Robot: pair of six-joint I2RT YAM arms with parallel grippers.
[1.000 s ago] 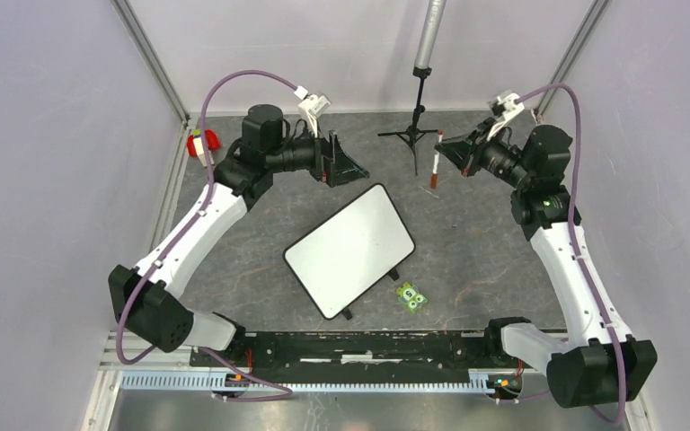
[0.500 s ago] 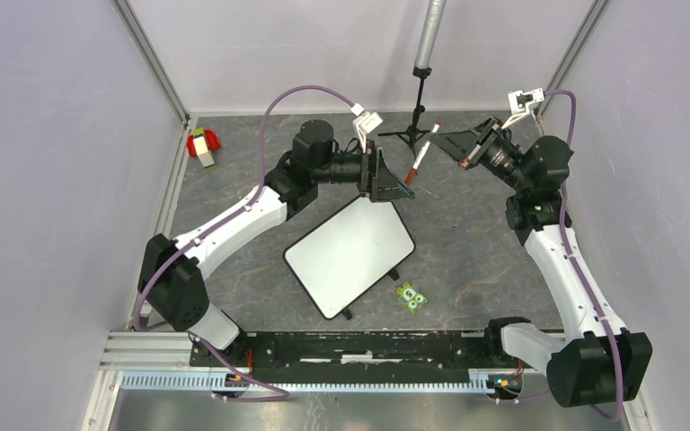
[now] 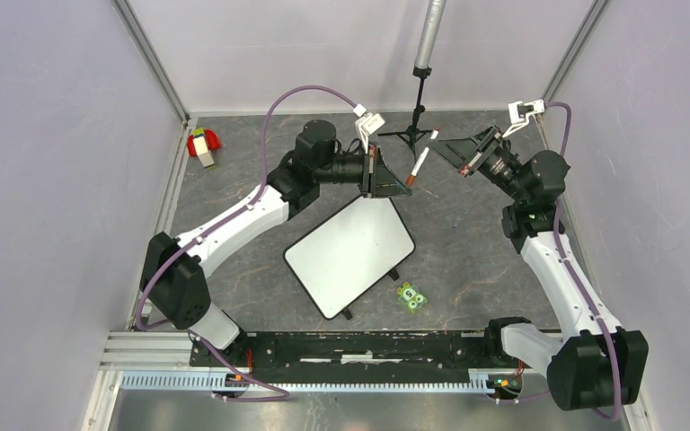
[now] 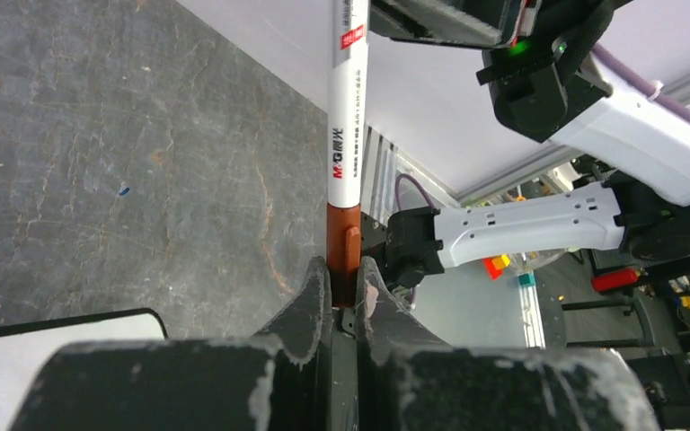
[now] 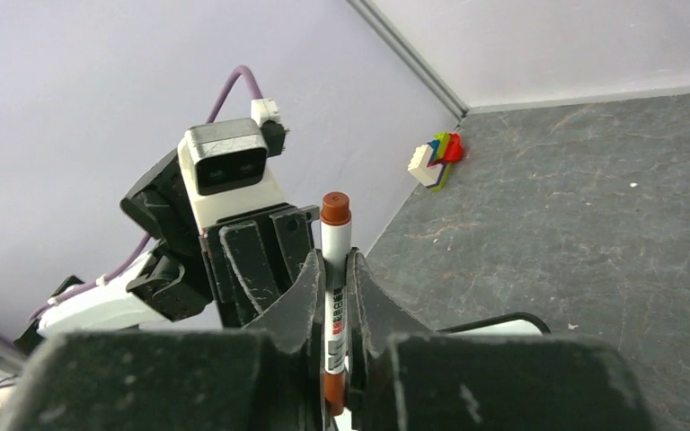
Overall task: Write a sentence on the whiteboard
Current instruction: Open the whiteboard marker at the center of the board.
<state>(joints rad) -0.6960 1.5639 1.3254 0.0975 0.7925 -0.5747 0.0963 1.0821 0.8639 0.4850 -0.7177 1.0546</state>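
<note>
The whiteboard [image 3: 350, 251] lies tilted on the grey table with a blank white face; no sentence shows on it. Above its far corner a marker [image 3: 420, 163] with a white barrel and a reddish-brown cap hangs in the air between both grippers. My left gripper [image 3: 404, 184] is shut on the marker's cap [image 4: 343, 256], whose clip shows between the fingers. My right gripper [image 3: 443, 144] is shut on the marker's white barrel [image 5: 335, 269]. A corner of the whiteboard [image 4: 54, 337] shows in the left wrist view and its rim [image 5: 503, 321] in the right wrist view.
A black tripod [image 3: 413, 135] carrying a grey pole [image 3: 429, 36] stands just behind the marker. A coloured brick toy [image 3: 202, 144] lies at the back left by the wall. A small green item [image 3: 411, 297] sits near the board's front right edge.
My left arm swung right from the back left to the marker and its jaws closed on the cap. My right gripper tilted the marker toward the left arm.
</note>
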